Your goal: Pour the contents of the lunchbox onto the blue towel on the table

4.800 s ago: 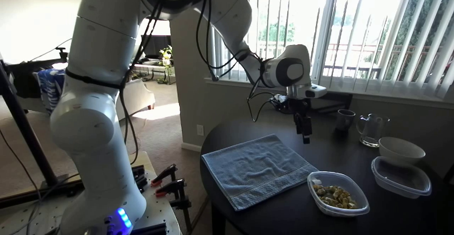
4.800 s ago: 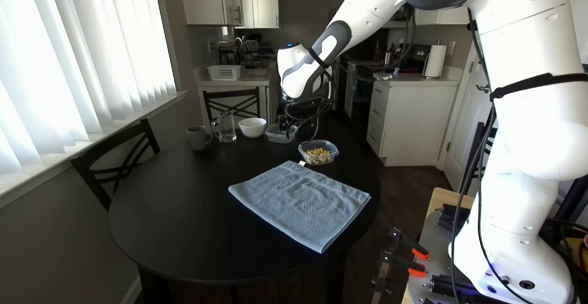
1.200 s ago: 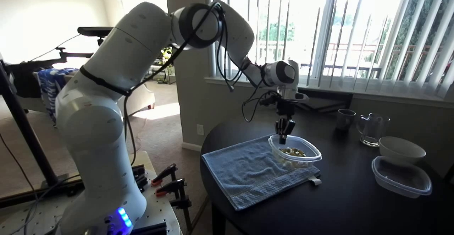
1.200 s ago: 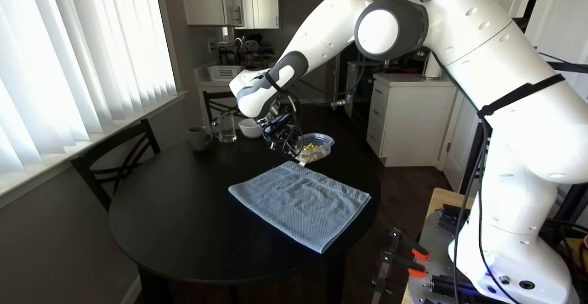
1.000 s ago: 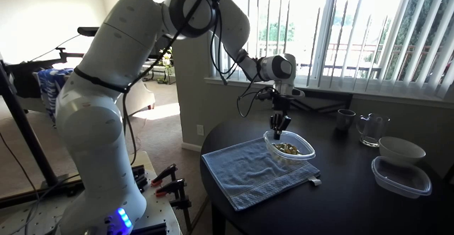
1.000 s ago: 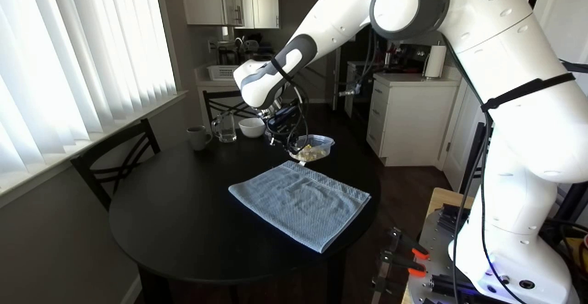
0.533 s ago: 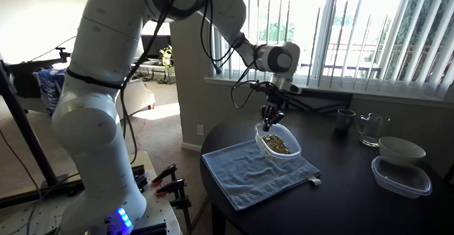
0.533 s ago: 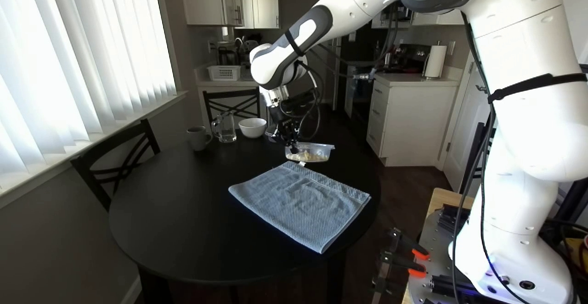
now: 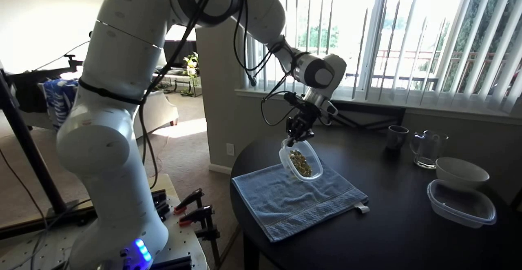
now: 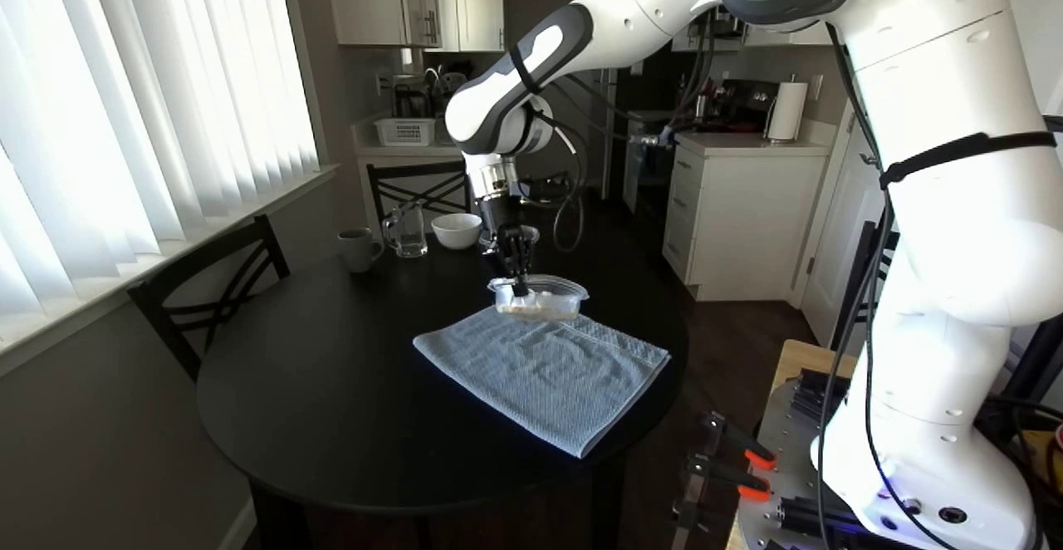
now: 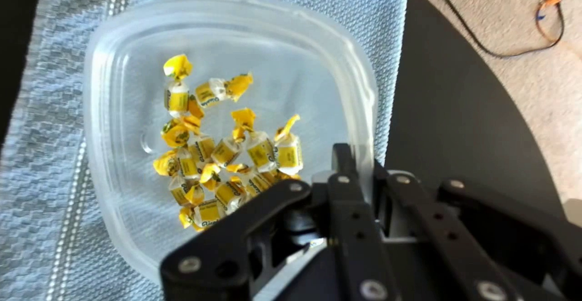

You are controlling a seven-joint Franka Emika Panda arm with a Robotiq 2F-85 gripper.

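Wrist view shows the gripper (image 11: 363,170) clasping the lunchbox (image 11: 282,64) over the blue towel (image 11: 50,128), candies (image 11: 261,153) inside. Positioning seems nearly done; next, tip it steeply.

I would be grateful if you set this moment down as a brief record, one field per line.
gripper: shut on the lunchbox at one wall
lunchbox: clear plastic, tilted, over the blue towel
candies: in yellow-and-white wrappers, inside the lunchbox
blue towel: spread on the dark table, surface wrinkled
pour: not yet done
other tableware: gray mug, glass mug, white bowl, second clear container
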